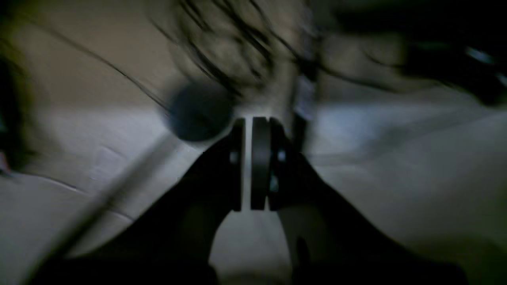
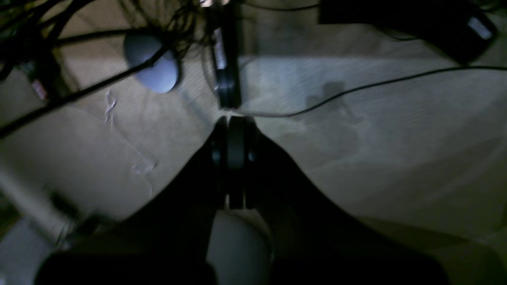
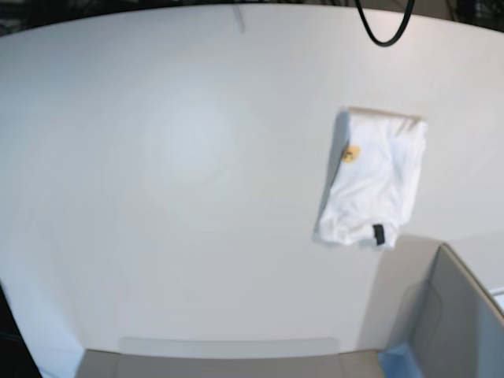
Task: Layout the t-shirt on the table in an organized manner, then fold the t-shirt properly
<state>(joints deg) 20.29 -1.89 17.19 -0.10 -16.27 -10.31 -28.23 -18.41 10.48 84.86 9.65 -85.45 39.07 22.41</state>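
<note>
Both the left claw (image 1: pixel 253 164) and right claw (image 2: pixel 233 162) are pressed together, holding nothing.

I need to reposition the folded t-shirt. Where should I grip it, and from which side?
Probably the t-shirt at its near corner by the black tag, coming from above: it lies flat in a folded bundle on the table, so only its edges offer a pinchable lip.

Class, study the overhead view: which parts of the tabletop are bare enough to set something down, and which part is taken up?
The table is bare across its whole left and middle, from the far curved edge to the near edge. The right side is occupied: the folded t-shirt lies there, with the grey bin just beyond its near-right corner. Open areas remain beyond and to the right of the shirt.
</note>
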